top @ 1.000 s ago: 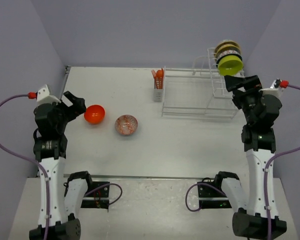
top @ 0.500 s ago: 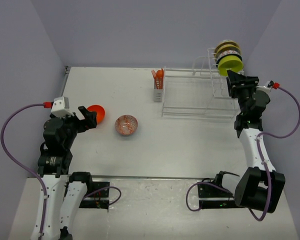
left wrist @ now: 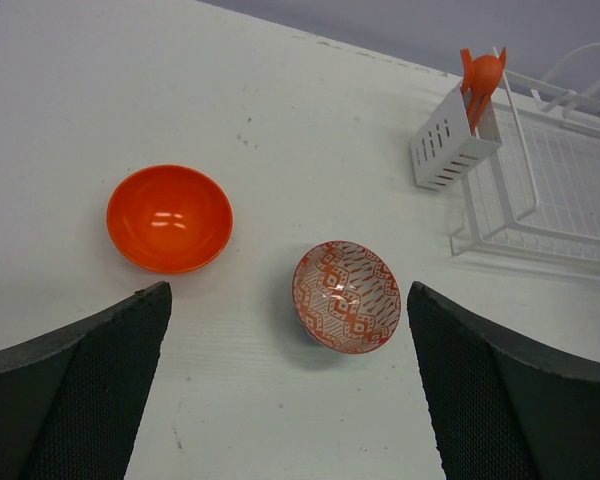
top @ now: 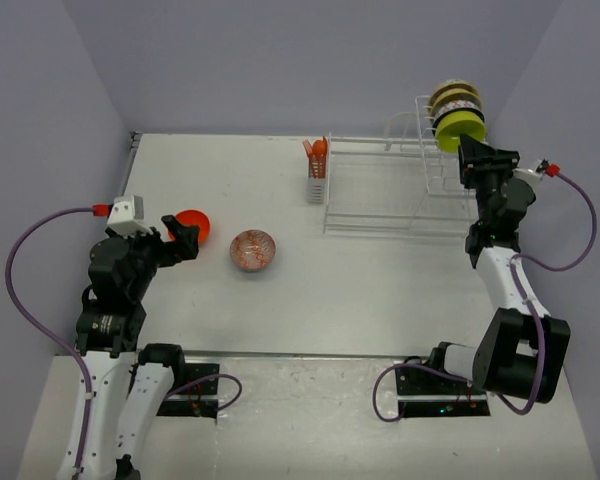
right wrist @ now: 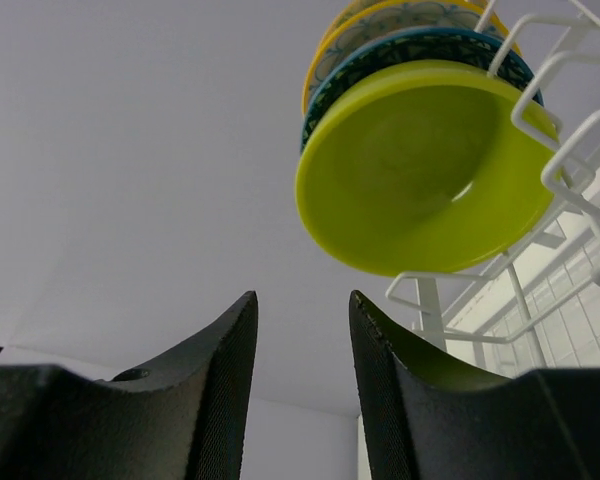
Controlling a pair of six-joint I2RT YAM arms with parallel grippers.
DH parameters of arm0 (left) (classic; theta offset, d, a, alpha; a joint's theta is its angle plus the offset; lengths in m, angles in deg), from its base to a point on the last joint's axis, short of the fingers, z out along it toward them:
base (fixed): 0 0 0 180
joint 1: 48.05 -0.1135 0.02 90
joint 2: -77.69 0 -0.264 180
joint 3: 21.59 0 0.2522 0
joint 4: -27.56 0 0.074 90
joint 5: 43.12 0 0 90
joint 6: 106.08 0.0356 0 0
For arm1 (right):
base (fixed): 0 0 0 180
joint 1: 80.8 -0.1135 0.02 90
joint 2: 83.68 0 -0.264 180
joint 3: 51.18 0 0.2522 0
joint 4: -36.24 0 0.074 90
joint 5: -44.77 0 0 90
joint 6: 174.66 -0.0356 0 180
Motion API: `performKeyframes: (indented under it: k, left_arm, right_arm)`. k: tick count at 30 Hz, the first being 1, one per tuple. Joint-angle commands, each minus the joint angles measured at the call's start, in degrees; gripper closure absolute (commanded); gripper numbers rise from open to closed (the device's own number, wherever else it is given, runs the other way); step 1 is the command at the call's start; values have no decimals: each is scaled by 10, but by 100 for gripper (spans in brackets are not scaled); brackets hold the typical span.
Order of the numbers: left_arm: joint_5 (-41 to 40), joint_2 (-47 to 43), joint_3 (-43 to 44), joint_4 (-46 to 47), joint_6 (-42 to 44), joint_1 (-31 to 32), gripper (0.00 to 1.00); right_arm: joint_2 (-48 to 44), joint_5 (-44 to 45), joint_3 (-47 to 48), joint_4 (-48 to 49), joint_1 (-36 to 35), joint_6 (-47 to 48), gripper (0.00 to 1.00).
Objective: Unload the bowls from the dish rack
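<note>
The white dish rack (top: 380, 215) stands at the back right. In its tall slotted section a lime-green bowl (top: 460, 129) stands on edge, with a blue-rimmed bowl (right wrist: 410, 45) and a yellow-rimmed one (right wrist: 380, 15) behind it. My right gripper (top: 470, 158) sits just below and beside the lime-green bowl (right wrist: 420, 165). In the right wrist view its jaws (right wrist: 302, 298) are a narrow gap apart, with nothing between them. A plain orange bowl (left wrist: 169, 218) and an orange patterned bowl (left wrist: 346, 296) rest on the table at the left. My left gripper (left wrist: 288, 290) hovers wide open over them.
A small cutlery basket (top: 317, 180) with orange utensils hangs on the rack's left end. The rack's low flat section (left wrist: 560, 180) holds nothing. Walls close in at the back, left and right, and the right arm is near the right wall.
My right gripper has moved up close under the lime-green bowl and its jaws have narrowed. The left arm has moved a little toward the near right, still open.
</note>
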Motion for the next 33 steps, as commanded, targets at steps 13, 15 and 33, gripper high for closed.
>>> performKeyframes:
  k: [13, 15, 33]
  left_arm:
    - [17, 2, -5, 27, 14, 5, 0]
    - [18, 3, -6, 28, 14, 5, 0]
    - [28, 4, -7, 30, 15, 12, 0]
  right_arm:
    - [52, 49, -34, 204, -8, -55, 56]
    - [59, 60, -31, 206, -13, -59, 56]
    - [76, 137, -17, 216, -69, -25, 55]
